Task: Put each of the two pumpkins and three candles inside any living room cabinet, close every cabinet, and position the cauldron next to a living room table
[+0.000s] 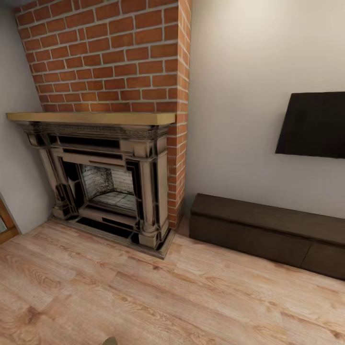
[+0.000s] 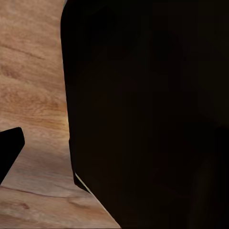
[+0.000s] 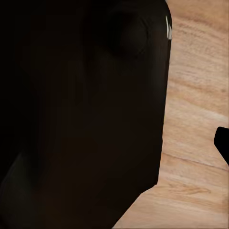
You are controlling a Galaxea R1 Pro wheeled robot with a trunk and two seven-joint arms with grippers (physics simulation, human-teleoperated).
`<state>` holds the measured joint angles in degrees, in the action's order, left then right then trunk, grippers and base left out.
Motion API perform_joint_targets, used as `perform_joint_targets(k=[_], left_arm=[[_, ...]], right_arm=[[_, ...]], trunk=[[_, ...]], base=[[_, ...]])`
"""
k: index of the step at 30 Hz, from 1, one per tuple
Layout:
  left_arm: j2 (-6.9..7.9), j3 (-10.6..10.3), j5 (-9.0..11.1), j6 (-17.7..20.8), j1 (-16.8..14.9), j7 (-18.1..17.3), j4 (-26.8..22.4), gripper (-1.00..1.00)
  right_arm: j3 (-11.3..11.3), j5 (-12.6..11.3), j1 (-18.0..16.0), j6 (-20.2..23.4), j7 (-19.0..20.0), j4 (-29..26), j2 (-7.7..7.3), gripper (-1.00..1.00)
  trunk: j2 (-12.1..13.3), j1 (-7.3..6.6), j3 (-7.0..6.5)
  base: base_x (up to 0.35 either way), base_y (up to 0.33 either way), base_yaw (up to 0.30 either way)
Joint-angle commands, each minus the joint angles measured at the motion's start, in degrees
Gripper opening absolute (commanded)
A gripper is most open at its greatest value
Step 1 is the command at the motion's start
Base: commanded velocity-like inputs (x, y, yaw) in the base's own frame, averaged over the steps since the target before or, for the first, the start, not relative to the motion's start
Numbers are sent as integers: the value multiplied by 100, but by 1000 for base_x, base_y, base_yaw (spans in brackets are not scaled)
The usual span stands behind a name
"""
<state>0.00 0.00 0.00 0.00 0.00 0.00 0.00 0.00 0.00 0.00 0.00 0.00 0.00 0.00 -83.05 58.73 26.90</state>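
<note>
Both tools are hard to read: the left wrist view shows a large black body across its right and centre, with a small black tip at the left edge that may be part of the left tool, and I cannot tell whether it is released or clenched. Likewise the right wrist view has a black mass over its left and centre and a small black tip at the right edge; the right tool's state cannot be told either. Behind both dark shapes lies light wooden floor.

From the head view, the same plank floor fills the lower half of the frame. At centre left stands a fireplace with an ornate pale-and-black surround and a wooden mantel, set in a red brick chimney breast rising to the upper left. At lower right the cabinet, long, low and dark brown, stands against the pale wall, its plain front panels flush and shut. Above it, at the right edge, hangs a black screen.
</note>
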Motion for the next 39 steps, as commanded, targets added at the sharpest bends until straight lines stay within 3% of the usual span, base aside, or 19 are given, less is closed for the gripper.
perform_joint_targets(k=[1, 14, 39], left_arm=[[33, 6, -10, -18, 9, -17, -33, 100], [128, 0, 24, -26, 9, -18, -251, 100], [123, -33, -14, -53, 9, -18, -311, 100]], right_arm=[[-9, -13, -34, -33, -26, -8, 0, 100], [0, 8, -70, -225, -21, -6, 0, 100], [-16, 0, -71, -466, 4, 0, 0, 100]], trunk=[[-3, 0, 3], [-3, 0, 3], [-3, 0, 3]], base=[[0, 0, 0], [10, 29, -22], [122, 226, -271]])
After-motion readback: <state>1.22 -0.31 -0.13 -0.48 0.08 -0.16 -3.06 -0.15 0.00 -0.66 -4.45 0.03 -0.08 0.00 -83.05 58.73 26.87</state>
